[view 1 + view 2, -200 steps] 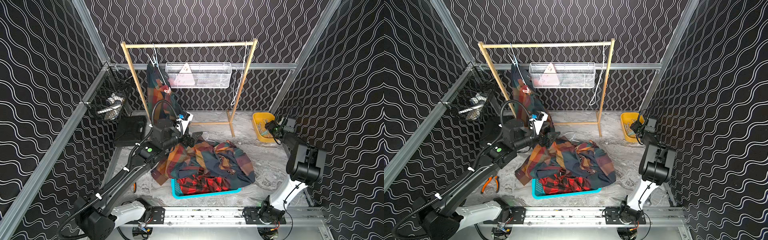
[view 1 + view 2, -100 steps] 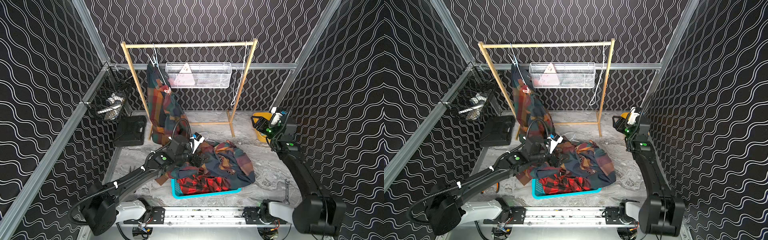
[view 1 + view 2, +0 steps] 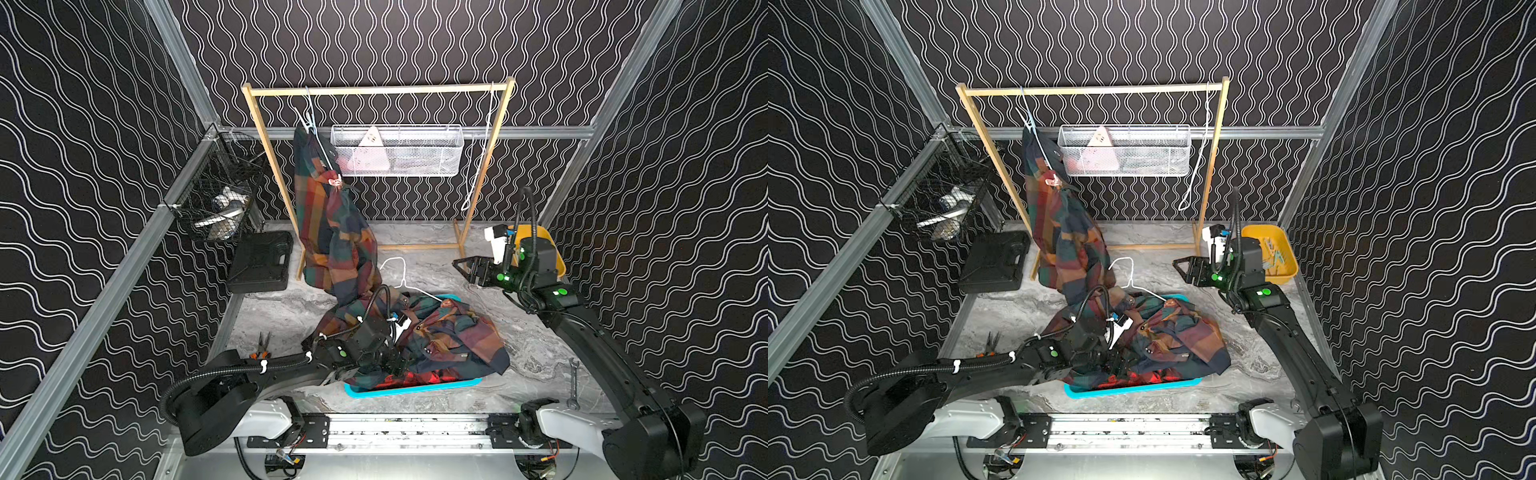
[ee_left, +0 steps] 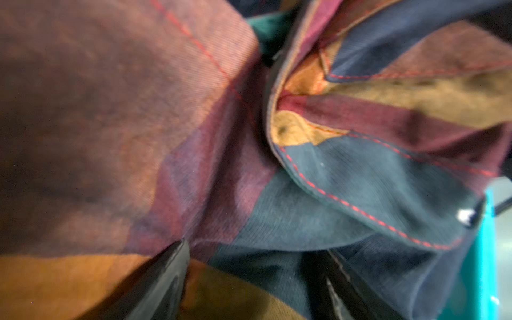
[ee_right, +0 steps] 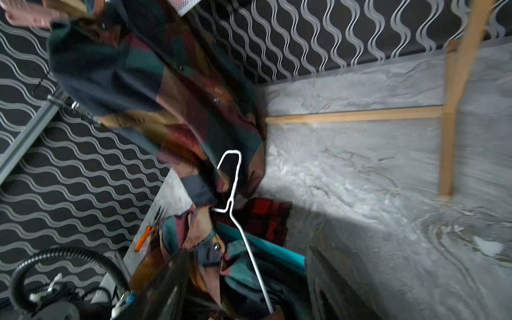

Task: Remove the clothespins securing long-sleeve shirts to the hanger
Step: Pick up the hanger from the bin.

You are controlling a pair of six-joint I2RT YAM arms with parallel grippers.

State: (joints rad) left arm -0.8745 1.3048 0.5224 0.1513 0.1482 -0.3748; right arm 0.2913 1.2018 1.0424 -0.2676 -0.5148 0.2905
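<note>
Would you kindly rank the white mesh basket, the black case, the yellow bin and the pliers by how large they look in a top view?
Largest to smallest:
1. white mesh basket
2. black case
3. yellow bin, partly covered, so close to the case
4. pliers, only partly visible

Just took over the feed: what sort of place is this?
Probably a robot test cell staged as a laundry corner: patterned walls, wooden rack with a hung shirt, arms on a rail.
</note>
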